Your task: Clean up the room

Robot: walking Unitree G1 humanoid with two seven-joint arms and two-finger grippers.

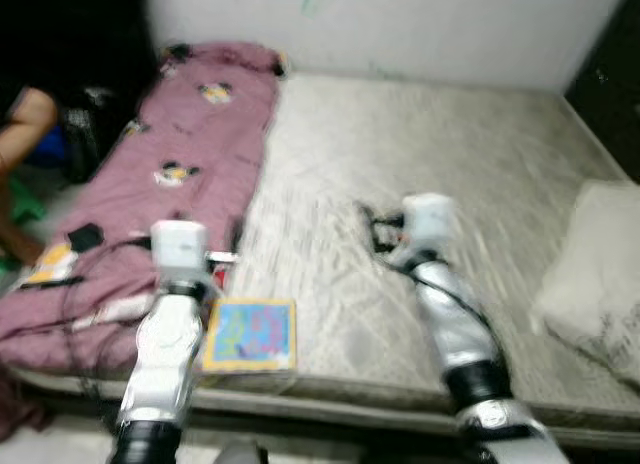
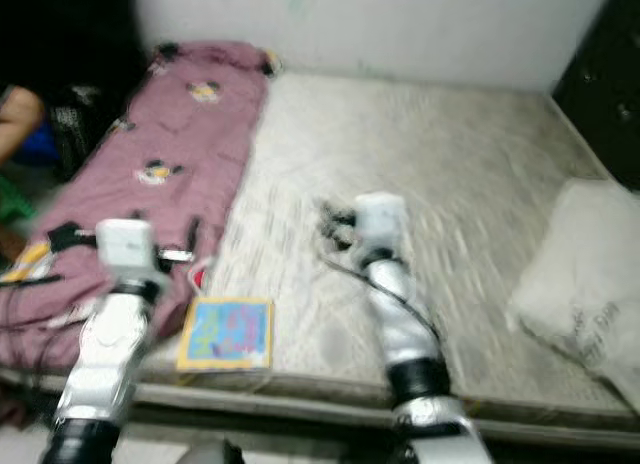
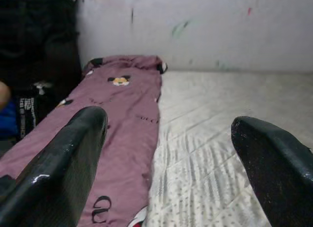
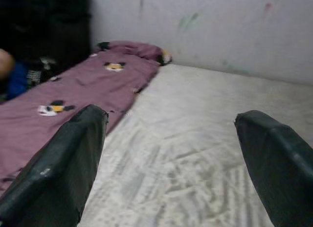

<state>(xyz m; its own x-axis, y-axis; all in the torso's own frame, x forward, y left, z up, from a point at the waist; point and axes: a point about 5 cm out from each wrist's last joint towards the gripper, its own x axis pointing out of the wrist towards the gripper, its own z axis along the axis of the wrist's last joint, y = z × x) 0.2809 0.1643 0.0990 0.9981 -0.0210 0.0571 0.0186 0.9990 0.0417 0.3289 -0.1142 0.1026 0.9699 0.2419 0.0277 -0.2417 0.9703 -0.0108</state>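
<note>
Mattress point(image 1: 420, 164): bare, grey-white, against the wall. Purple blanket point(image 1: 170, 174): along its left side. White pillow point(image 1: 600, 274): right edge. Colourful book point(image 1: 250, 334): front edge, beside left arm. Left gripper point(image 3: 168, 153), right gripper point(image 4: 171, 153): fingers spread wide, empty.

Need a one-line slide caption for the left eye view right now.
Both arms held out over the bare mattress, pink blanket on its left side, colourful book near the front edge, white pillow at right.

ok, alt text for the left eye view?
Both silver arms reach over a grey mattress, left arm beside a colourful book. A mauve blanket covers the left side, a white pillow lies right.
</note>
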